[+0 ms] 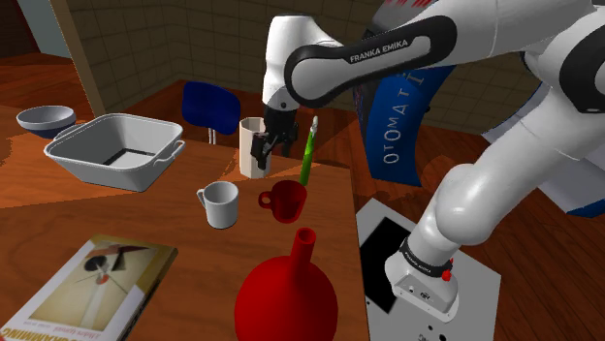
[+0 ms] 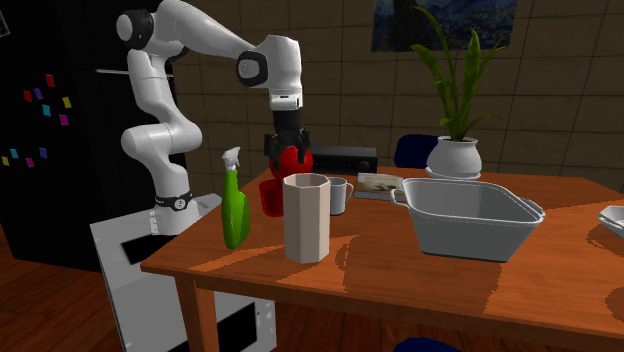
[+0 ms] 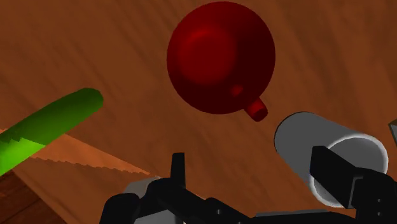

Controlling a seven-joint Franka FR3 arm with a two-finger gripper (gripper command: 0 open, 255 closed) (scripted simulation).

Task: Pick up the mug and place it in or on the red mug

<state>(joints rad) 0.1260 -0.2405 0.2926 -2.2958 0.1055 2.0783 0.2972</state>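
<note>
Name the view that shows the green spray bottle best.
The second exterior view: the green spray bottle stands whole, trigger head included. The shoulder view gives a thin sliver; the wrist view, part of its body.

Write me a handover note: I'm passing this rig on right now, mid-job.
Gripper: open, empty, in the air beside the tall cup.
White mug: upright on the table, not held.
Red mug: upright, just to the shoulder view's right of the white mug, apart from it.
Done: nothing grasped yet.
Left: come down on the white mug, grip, lift, set it in or on the red mug. Probably mind the green bottle and the red vase, both close to the red mug.
</note>
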